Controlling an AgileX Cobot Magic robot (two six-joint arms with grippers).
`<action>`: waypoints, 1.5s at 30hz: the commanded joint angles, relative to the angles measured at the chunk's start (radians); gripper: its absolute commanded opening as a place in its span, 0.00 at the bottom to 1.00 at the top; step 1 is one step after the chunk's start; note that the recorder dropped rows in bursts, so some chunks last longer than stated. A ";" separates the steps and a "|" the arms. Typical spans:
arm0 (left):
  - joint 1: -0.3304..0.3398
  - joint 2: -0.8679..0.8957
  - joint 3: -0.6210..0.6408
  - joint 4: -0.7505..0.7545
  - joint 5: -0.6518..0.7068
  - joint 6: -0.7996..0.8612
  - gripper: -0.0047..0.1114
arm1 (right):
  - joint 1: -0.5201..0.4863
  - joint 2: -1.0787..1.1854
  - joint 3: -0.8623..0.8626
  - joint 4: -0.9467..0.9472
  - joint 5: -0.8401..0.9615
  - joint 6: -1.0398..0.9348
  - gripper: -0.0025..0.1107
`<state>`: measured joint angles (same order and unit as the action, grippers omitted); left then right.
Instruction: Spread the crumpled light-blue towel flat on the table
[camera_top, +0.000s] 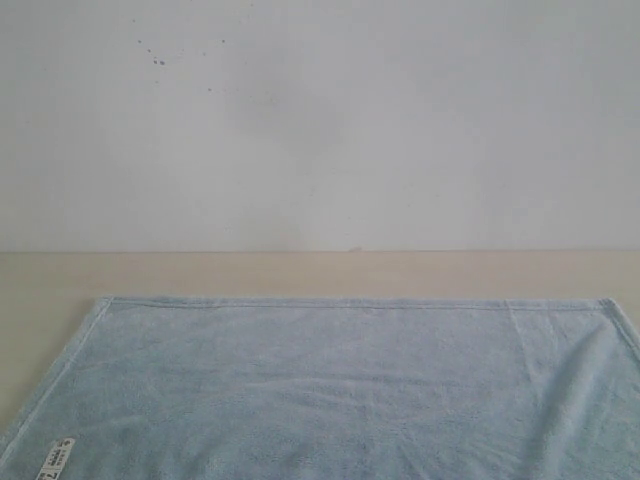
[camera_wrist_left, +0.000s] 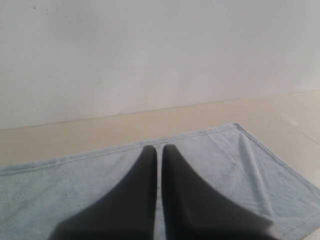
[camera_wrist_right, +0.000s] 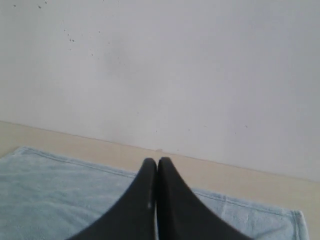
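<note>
The light-blue towel (camera_top: 340, 385) lies spread out on the beige table (camera_top: 300, 272), its far hem straight and both far corners showing. A small white label (camera_top: 57, 458) sits near its front left edge, and a faint crease runs near the right corner. Neither gripper appears in the exterior view. My left gripper (camera_wrist_left: 159, 148) hovers above the towel (camera_wrist_left: 75, 185), shut, with nothing between its black fingers. Well short of the towel's far edge (camera_wrist_right: 60, 190), my right gripper (camera_wrist_right: 157, 161) is shut and empty too.
A plain white wall (camera_top: 320, 120) with a few dark specks rises right behind the table's far edge. A strip of bare table runs between the towel's far hem and the wall, and more bare table (camera_wrist_left: 295, 125) lies beyond the towel's right corner.
</note>
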<state>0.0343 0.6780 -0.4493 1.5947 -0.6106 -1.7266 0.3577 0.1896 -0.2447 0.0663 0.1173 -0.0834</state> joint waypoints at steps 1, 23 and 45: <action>0.001 -0.007 0.002 -0.011 -0.003 -0.010 0.08 | 0.001 -0.066 0.124 -0.031 -0.039 -0.001 0.02; 0.001 -0.007 0.002 -0.011 -0.003 -0.010 0.08 | 0.001 -0.190 0.245 -0.028 -0.008 0.054 0.02; 0.002 -0.021 0.006 -0.007 0.002 -0.010 0.08 | 0.001 -0.190 0.245 -0.028 -0.008 0.055 0.02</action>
<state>0.0343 0.6780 -0.4493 1.5947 -0.6106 -1.7266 0.3577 0.0051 -0.0048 0.0407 0.1118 -0.0319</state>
